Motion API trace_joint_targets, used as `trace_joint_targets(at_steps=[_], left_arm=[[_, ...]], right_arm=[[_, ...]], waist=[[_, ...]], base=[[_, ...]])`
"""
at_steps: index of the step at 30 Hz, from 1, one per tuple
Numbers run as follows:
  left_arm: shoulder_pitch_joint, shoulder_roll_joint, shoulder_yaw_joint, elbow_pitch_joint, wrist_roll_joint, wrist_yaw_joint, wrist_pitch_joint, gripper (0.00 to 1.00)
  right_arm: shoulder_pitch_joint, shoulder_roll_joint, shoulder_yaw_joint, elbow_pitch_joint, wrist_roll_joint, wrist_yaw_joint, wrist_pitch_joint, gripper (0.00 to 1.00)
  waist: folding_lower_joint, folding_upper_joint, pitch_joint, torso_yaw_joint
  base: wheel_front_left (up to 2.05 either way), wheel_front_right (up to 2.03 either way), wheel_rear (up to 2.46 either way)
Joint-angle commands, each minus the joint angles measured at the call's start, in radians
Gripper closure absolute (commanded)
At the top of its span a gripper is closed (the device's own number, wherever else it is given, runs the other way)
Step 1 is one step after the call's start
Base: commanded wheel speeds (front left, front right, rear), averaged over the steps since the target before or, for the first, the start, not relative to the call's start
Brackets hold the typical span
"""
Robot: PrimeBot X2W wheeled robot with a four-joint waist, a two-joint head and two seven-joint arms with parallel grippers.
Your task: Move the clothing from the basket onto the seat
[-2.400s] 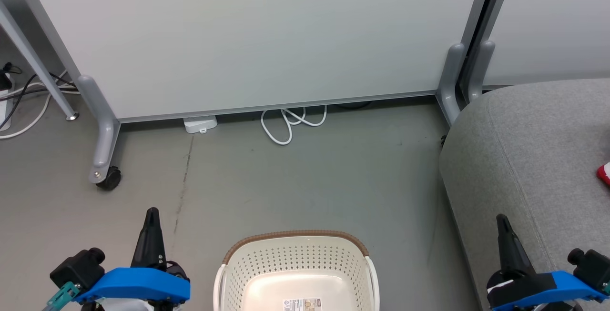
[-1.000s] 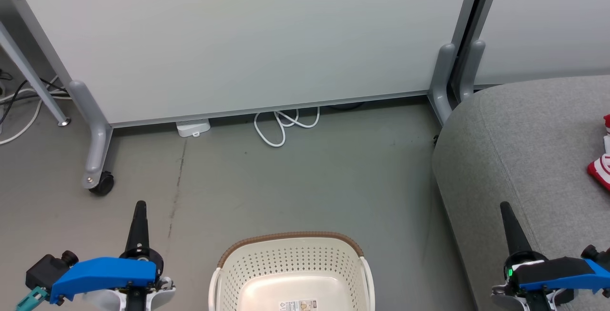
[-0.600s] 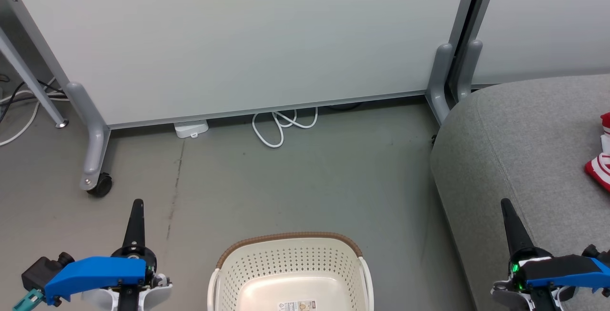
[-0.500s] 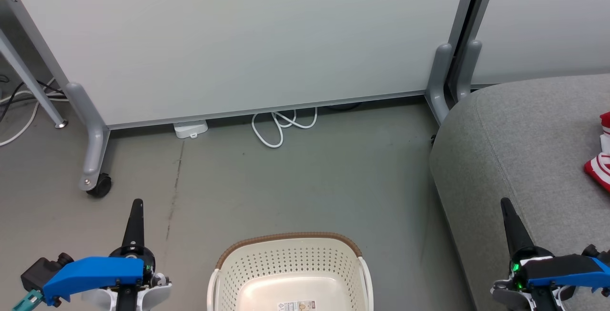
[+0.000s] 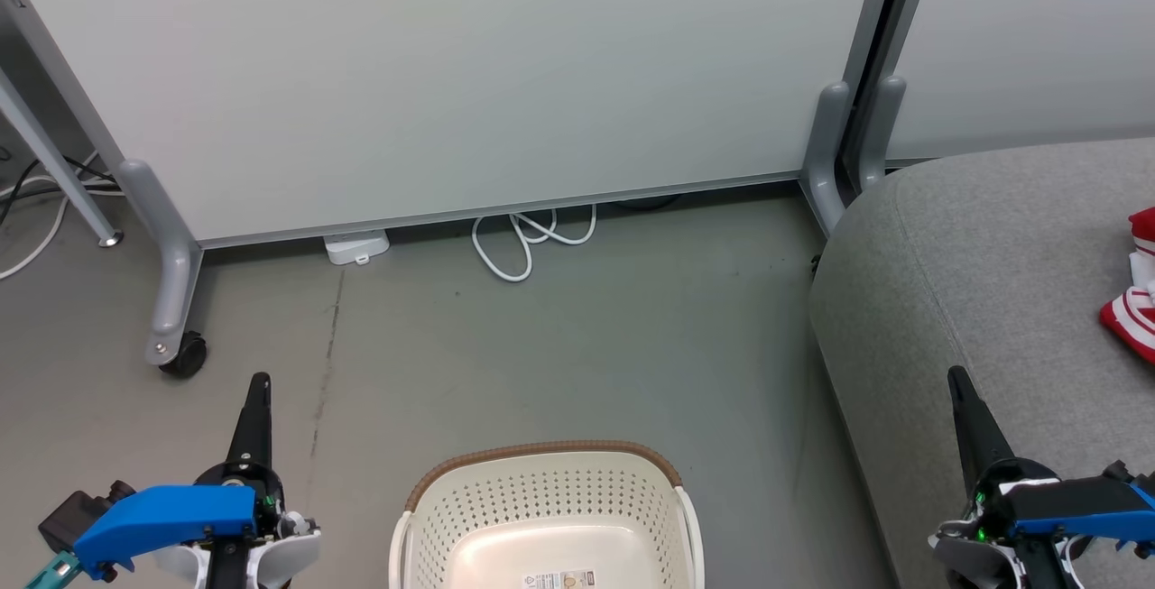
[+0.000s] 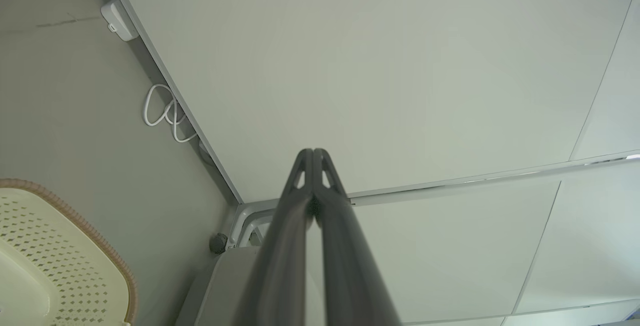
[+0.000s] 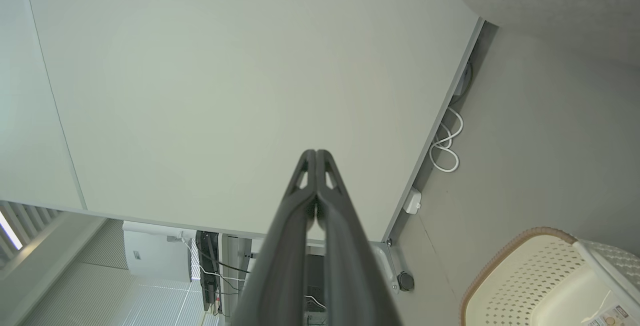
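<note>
**Fig. Rest posture beside a basket that looks emptied, both grippers shut**

*Head view.* The basket (image 5: 541,451) stands on the floor (image 5: 586,345) at bottom centre, between the two arms. Its perforated walls are bare, and so is the part of its bottom that carries the paper label (image 5: 563,580). Its near portion is cut off by the frame edge. The clothing (image 5: 1131,318), red with white stripes, lies on the seat (image 5: 974,282) at the far right, well apart from the basket. Only a corner of it is in frame, so whether both garments are there cannot be told. The left gripper (image 5: 259,383) and the right gripper (image 5: 955,376) point toward the white partition (image 5: 451,75). Each has its fingers pressed together with nothing between them, and the wrist views show the tips meeting. The left gripper shows against bare floor beside the basket, the right against the seat's near edge.

*Judgement.* The transfer appears finished or nearly so, and the step in hand is a check at rest. To do it well:
- Hold both grippers closed and clear of the basket's brown rim and the seat's rounded edge.
- Look into the hidden near part of the basket before counting it empty.
- Confirm that the clothing rests wholly on the cushion and does not trail over its side.
</note>
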Motion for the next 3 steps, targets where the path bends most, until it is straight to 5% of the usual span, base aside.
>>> trace_joint_targets(at_steps=[1, 3], left_arm=[[-0.021, 0.002, 0.008, -0.008, -0.02, -0.007, 0.005, 1.0], [-0.022, 0.002, 0.01, -0.009, -0.036, -0.008, 0.011, 1.0]], right_arm=[[-0.016, -0.005, -0.002, -0.007, 0.022, 0.0, 0.006, 1.0], [-0.018, -0.005, -0.003, -0.007, 0.038, 0.0, 0.01, 1.0]], waist=[[0.0, 0.0, 0.0, -0.001], [0.0, 0.0, 0.0, -0.002]], base=[[0.0, 0.0, 0.0], [0.0, 0.0, 0.0]])
